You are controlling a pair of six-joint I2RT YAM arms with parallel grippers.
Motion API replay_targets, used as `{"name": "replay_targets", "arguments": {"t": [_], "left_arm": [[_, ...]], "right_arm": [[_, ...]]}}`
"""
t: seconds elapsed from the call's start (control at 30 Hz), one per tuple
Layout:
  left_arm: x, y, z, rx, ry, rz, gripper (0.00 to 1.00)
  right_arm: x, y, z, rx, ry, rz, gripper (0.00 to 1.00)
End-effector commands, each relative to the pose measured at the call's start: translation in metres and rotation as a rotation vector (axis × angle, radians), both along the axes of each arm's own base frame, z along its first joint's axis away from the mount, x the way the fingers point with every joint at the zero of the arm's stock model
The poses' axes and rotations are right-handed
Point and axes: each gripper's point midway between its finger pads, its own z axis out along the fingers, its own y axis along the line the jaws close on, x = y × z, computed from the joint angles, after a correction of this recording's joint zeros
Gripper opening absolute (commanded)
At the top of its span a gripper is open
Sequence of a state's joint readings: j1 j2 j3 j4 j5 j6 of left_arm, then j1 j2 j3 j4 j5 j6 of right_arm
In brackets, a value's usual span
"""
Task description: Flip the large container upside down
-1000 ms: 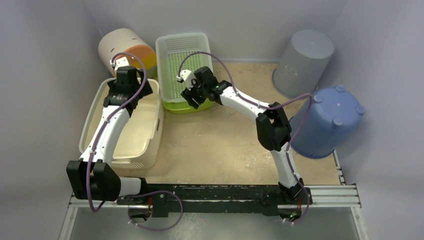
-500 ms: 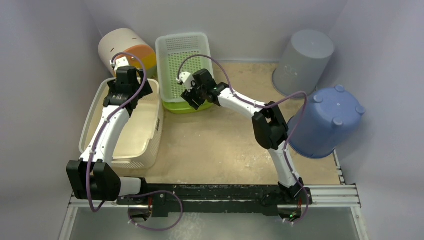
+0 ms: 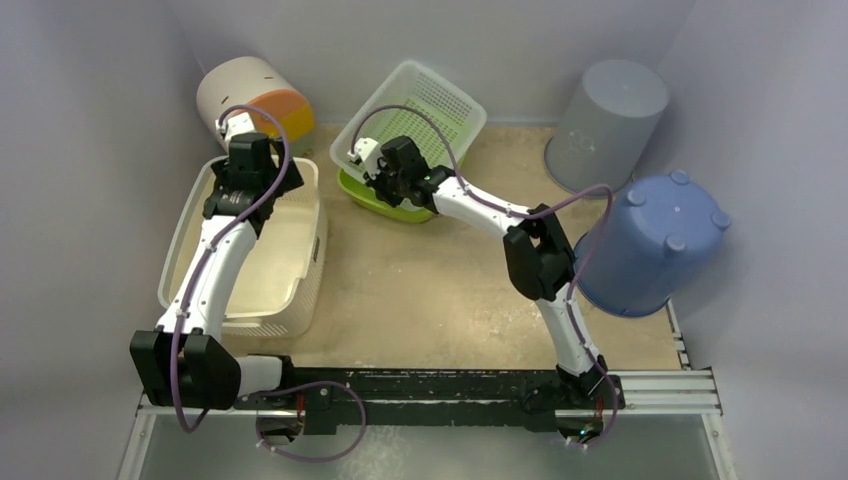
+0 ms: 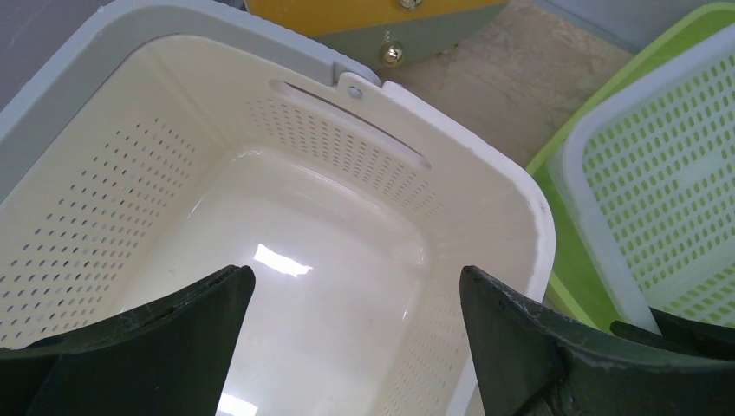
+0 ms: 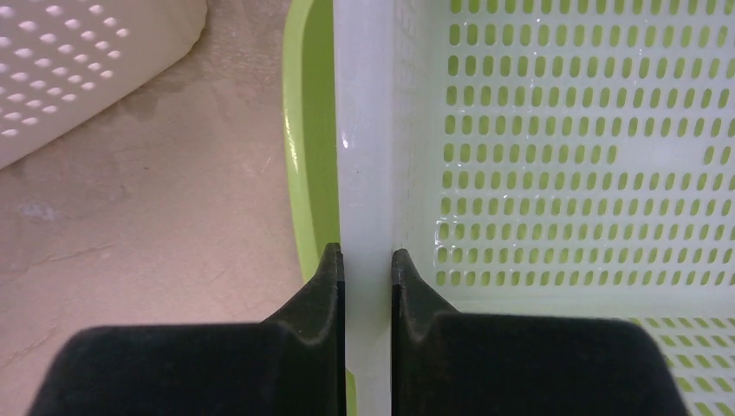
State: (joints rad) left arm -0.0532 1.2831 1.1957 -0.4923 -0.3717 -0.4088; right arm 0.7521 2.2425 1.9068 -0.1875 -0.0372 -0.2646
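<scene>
A cream perforated basket stands upright at the table's left; its inside [image 4: 303, 217] fills the left wrist view. My left gripper [image 3: 240, 185] [image 4: 355, 273] hangs open over its far end, with nothing between the fingers. To its right the large container, a white perforated basket [image 3: 430, 105] [image 5: 563, 156], sits nested in a green tray [image 3: 385, 205] [image 5: 308, 130]. My right gripper [image 3: 380, 182] [image 5: 367, 256] is shut on the white basket's rim, one finger on each side of it.
An orange and cream bin [image 3: 250, 95] lies on its side behind the cream basket. A grey bucket [image 3: 605, 125] and a blue bucket [image 3: 655, 245] stand bottom-up along the right wall. Walls enclose the left, back and right sides.
My right gripper has shut on the white basket's rim. The basket and green tray have swung, with their far end now angled right. The left gripper stays open over the cream basket.
</scene>
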Motion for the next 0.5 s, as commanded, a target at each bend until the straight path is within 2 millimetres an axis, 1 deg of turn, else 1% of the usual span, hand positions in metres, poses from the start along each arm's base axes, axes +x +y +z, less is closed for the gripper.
{"name": "replay_targets", "arguments": {"t": [0.0,0.17,0.33,0.4,0.47], "left_arm": [[-0.001,0.004,0.018,0.000,-0.066,0.017,0.91],[-0.002,0.004,0.020,-0.004,-0.075,0.017,0.91],[-0.003,0.004,0.020,-0.005,-0.084,0.018,0.91],[-0.003,0.003,0.019,-0.007,-0.083,0.014,0.90],[-0.003,0.002,0.019,-0.011,-0.084,0.011,0.91]], "right_arm": [[0.010,-0.011,0.081,0.152,-0.066,-0.060,0.00],[-0.002,-0.018,0.155,0.283,-0.101,-0.055,0.00],[-0.024,-0.018,0.227,0.416,-0.113,-0.018,0.00],[-0.031,-0.021,0.251,0.467,-0.117,-0.018,0.00],[-0.039,-0.022,0.270,0.521,-0.105,-0.017,0.00]]}}
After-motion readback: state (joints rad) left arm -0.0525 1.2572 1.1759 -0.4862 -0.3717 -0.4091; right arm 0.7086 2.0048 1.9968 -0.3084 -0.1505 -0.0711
